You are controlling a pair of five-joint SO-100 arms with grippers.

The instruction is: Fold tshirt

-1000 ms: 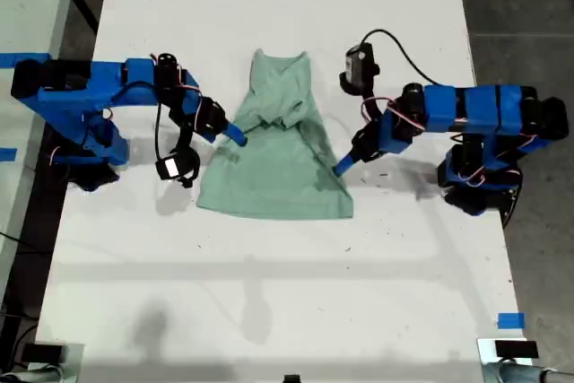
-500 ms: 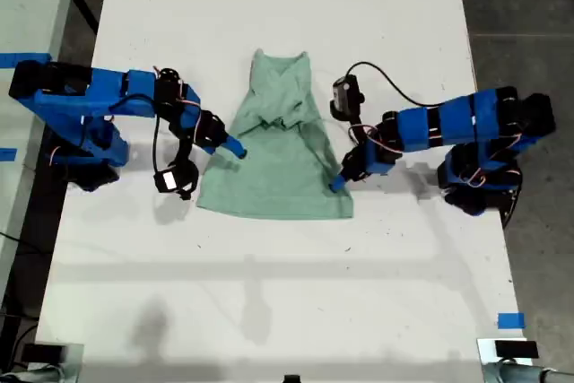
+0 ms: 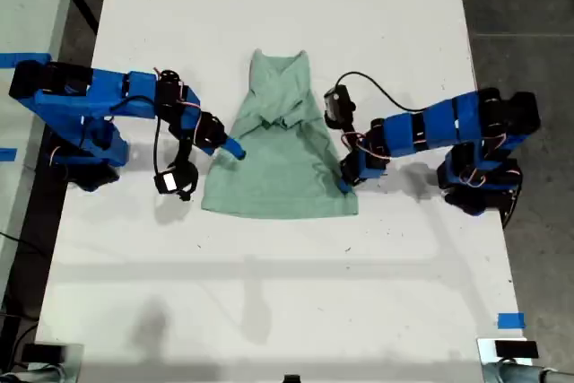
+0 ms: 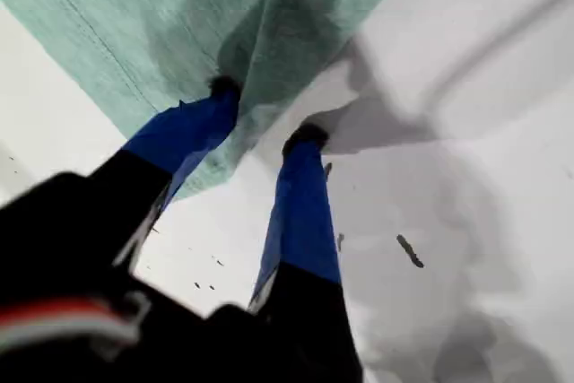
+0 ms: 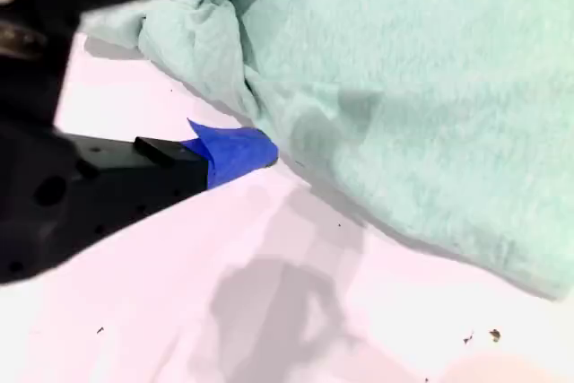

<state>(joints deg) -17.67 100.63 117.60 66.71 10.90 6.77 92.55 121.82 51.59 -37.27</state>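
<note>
Exterior view: tshirt (image 3: 280,163) (between arms)

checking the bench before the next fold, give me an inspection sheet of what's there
surface: white table, a few dark specks
job's things: pale mint-green cloth tshirt, lying flat, sleeves folded in, neck away from the camera
clutter: nothing seen
grippers: my first gripper open, jaws astride the tshirt's edge; my second gripper open, one jaw over the cloth, one on the table
cables: black cable looping over the arm at the exterior view's right
surroundings: dark floor; blue tape strip
</note>
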